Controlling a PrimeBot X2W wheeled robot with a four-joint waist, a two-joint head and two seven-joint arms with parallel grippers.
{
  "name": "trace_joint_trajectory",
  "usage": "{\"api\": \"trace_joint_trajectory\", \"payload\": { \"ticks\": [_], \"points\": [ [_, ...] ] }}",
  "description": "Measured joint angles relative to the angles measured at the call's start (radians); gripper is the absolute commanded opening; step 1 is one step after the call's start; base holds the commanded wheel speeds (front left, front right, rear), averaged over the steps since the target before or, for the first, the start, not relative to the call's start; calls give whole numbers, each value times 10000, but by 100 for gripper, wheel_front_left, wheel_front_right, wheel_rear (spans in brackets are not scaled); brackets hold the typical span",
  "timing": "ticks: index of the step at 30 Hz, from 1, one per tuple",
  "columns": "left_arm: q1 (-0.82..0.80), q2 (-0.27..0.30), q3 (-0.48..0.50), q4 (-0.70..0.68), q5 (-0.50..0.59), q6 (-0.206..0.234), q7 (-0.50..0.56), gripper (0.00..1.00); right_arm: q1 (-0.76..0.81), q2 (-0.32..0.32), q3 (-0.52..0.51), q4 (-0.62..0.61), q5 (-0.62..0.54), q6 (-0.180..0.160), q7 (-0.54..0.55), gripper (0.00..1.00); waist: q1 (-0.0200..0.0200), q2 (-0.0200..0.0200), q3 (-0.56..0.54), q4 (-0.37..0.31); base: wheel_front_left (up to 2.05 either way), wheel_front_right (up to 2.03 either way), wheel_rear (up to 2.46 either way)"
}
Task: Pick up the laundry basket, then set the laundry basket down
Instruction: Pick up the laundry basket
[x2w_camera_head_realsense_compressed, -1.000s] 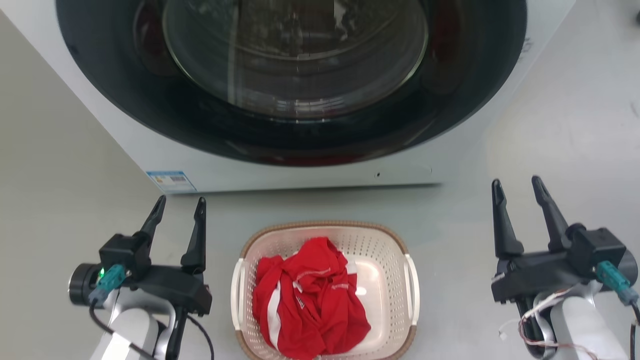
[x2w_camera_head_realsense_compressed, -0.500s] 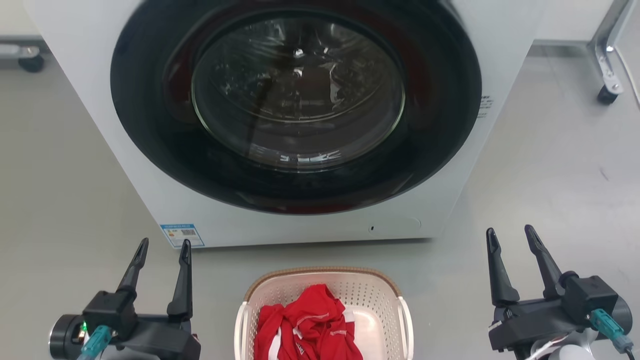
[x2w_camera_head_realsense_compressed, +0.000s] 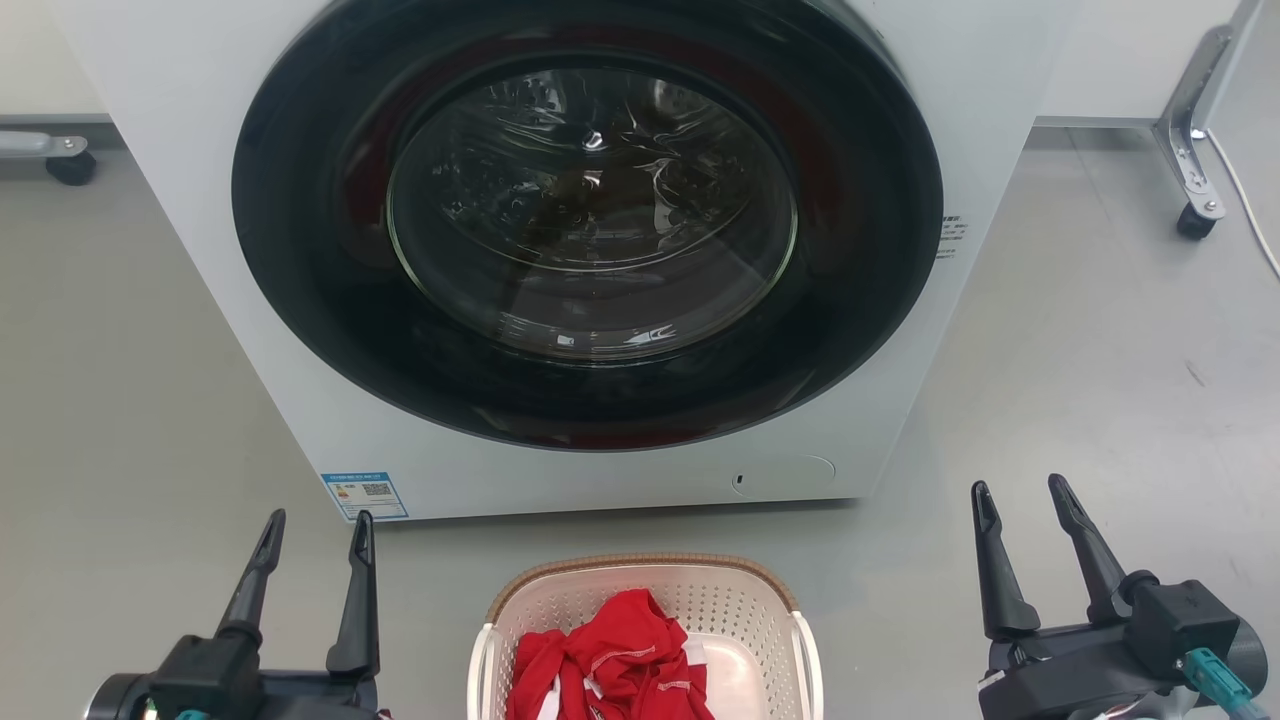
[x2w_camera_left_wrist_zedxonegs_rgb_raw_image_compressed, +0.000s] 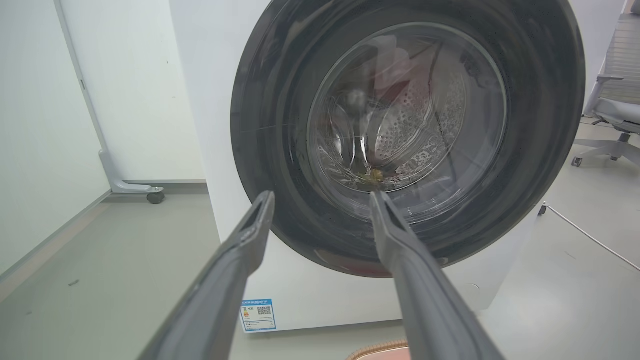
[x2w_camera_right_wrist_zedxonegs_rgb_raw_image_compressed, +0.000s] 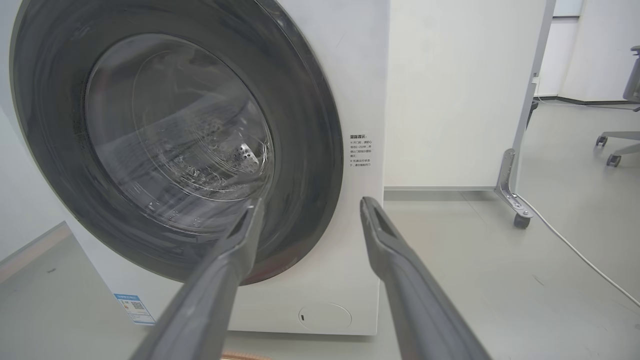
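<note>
The laundry basket (x2w_camera_head_realsense_compressed: 745, 610), cream-white with perforated walls and a brown woven-look rim, stands on the floor at the bottom middle of the head view, cut off by the lower edge. A crumpled red garment (x2w_camera_head_realsense_compressed: 610, 670) lies inside it. My left gripper (x2w_camera_head_realsense_compressed: 318, 525) is open and empty to the basket's left. My right gripper (x2w_camera_head_realsense_compressed: 1020, 492) is open and empty to its right. Neither touches the basket. A sliver of the brown rim (x2w_camera_left_wrist_zedxonegs_rgb_raw_image_compressed: 380, 350) peeks in at the bottom of the left wrist view, between the open fingers (x2w_camera_left_wrist_zedxonegs_rgb_raw_image_compressed: 240, 270). The right wrist view looks past open fingers (x2w_camera_right_wrist_zedxonegs_rgb_raw_image_compressed: 395, 265).
A white front-loading washing machine (x2w_camera_head_realsense_compressed: 590, 250) with a shut dark round door stands just behind the basket. Grey floor lies on both sides. A wheeled partition leg (x2w_camera_head_realsense_compressed: 1190, 190) and a cable are at the far right, a castor (x2w_camera_head_realsense_compressed: 70, 165) at the far left, and an office chair (x2w_camera_left_wrist_zedxonegs_rgb_raw_image_compressed: 615, 125) beyond.
The head camera has tilted upward, so the washing machine, basket and both grippers sit lower in the picture. Both grippers stay open and beside the basket.
</note>
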Motion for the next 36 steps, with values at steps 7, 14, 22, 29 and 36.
{"api": "trace_joint_trajectory", "payload": {
  "ticks": [7,14,22,29,36],
  "points": [
    [119,-33,134,-514,12,82,13,100,92,-2,2,-109,0,-29,0,100,1,1,-18,16,0,0,0],
    [249,-58,176,-765,67,100,247,100,93,-2,46,-148,2,-29,4,100,1,1,4,32,0,0,0],
    [403,-73,261,-1045,128,173,535,100,95,-2,73,-184,4,-29,94,100,1,0,53,20,0,0,0],
    [416,-121,322,-1250,161,184,725,100,98,-4,107,-238,4,-29,111,100,1,1,138,7,0,0,0],
    [456,-196,353,-1501,244,186,949,100,108,-4,136,-447,6,-29,253,100,3,0,453,-1,0,0,0]
  ]
}}
